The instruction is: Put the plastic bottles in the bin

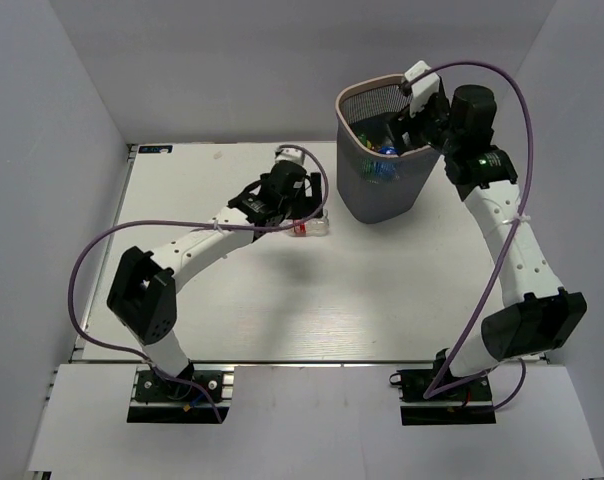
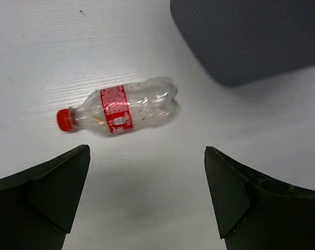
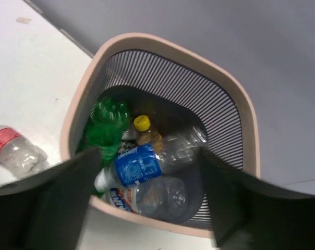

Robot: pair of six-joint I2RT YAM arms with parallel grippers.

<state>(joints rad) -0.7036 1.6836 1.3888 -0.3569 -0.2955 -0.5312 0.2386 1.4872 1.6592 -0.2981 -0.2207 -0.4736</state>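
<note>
Lying on its side on the bench (image 2: pixel 37 47), near the bin (image 2: pixel 251 36), the red-labelled bottle (image 2: pixel 121 109) looks empty: probably light, thin-walled, slippery and apt to roll or dent. The labelled waist seems the best place to grip. Its white lettering is too blurred to read. The left gripper (image 2: pixel 147 153) hangs near it, jaws wide apart. The right gripper (image 3: pixel 147 156), jaws apart and empty, is over the bin, where other bottles (image 3: pixel 139 165) lie.

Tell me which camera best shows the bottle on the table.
Left wrist view: the red-label bottle lies whole on its side, cap and label clear. Top view shows it small, partly hidden; right wrist view catches only part at its left edge.
</note>
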